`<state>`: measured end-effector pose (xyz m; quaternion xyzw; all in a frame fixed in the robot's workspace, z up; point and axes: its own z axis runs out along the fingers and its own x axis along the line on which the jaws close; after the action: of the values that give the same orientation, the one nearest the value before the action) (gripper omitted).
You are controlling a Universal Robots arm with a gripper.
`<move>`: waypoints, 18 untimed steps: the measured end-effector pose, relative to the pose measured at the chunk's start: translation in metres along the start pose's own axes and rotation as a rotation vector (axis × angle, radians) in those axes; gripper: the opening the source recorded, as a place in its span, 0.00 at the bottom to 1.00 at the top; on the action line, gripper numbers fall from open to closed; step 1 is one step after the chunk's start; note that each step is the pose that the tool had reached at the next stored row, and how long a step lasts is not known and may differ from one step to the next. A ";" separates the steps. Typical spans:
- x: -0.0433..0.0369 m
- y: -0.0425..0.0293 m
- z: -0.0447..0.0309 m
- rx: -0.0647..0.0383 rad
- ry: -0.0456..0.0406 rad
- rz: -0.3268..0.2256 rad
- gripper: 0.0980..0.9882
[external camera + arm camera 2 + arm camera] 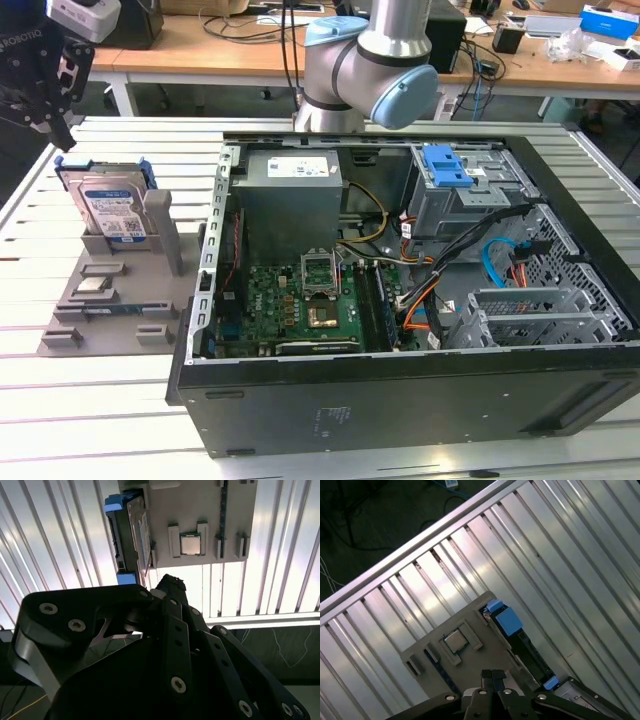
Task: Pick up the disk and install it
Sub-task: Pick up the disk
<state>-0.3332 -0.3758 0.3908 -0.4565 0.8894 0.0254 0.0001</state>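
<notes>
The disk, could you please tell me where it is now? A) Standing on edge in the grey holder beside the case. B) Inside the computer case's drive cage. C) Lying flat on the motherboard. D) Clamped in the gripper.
A: in the exterior view the disk stands on edge in the grey holder, outside the computer case.

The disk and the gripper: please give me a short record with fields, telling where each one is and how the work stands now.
disk: stands on edge in the grey holder, at the exterior view's left, outside the computer case
gripper: shut, holds nothing, near the holder, apart from the disk
processor chip: lies flat in a recess of the holder
drive cage: inside the case, blue latch on top
work: disk not yet picked up
</notes>
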 end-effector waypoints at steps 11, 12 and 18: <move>0.0000 0.0000 0.0000 -0.001 0.0029 -0.064 0.01; 0.0000 0.0000 0.0000 -0.002 0.0031 -0.070 0.01; 0.0000 0.0000 0.0000 -0.003 0.0050 -0.111 0.01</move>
<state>-0.3332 -0.3759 0.3908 -0.5050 0.8628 0.0253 -0.0013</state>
